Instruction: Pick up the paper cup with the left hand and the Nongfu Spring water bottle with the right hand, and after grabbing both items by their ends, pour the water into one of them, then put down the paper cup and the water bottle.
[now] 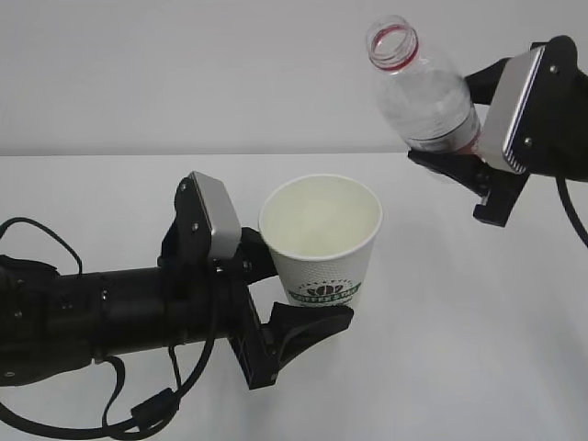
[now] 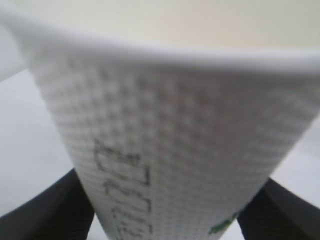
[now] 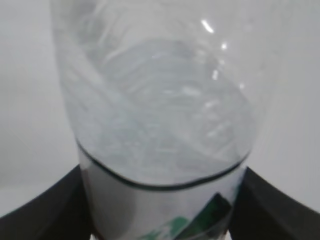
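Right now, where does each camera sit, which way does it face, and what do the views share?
Exterior view: in front, above table height, looking down at a slant; shows both arms, left end effector holding the paper cup, right end effector holding the water bottle.
Left wrist view: on the left wrist, facing the cup's embossed side; dark fingers at the bottom corners.
Right wrist view: on the right wrist, facing the bottle; fingers below.
Shared: each wrist view shares its held item with the exterior view.

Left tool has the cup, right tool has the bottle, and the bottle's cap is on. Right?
Not quite: the bottle has no cap. The exterior view shows its open mouth with only the red neck ring. The rest stands: left tool holds the cup, right tool holds the bottle.
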Available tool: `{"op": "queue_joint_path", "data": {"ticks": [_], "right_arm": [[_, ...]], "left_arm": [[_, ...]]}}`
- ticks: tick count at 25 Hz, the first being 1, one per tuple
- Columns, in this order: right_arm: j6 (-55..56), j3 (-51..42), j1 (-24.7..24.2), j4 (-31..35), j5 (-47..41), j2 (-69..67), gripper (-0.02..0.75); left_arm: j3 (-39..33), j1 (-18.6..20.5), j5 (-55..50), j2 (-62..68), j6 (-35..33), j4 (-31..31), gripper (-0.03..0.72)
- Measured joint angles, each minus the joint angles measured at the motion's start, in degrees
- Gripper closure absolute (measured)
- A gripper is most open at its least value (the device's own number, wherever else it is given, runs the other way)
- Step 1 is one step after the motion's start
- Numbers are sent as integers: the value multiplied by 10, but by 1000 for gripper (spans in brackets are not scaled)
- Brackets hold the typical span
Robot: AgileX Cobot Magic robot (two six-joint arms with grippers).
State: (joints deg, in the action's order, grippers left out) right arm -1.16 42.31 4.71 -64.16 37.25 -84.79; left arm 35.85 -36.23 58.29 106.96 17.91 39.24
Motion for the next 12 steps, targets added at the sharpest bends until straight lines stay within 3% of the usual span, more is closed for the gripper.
{"op": "queue_joint_path", "data": {"ticks": [12], "right_arm": [[-17,8,0,-4,-24,18,210]], "left_arm": [[0,0,1,0,-1,0,97]]}}
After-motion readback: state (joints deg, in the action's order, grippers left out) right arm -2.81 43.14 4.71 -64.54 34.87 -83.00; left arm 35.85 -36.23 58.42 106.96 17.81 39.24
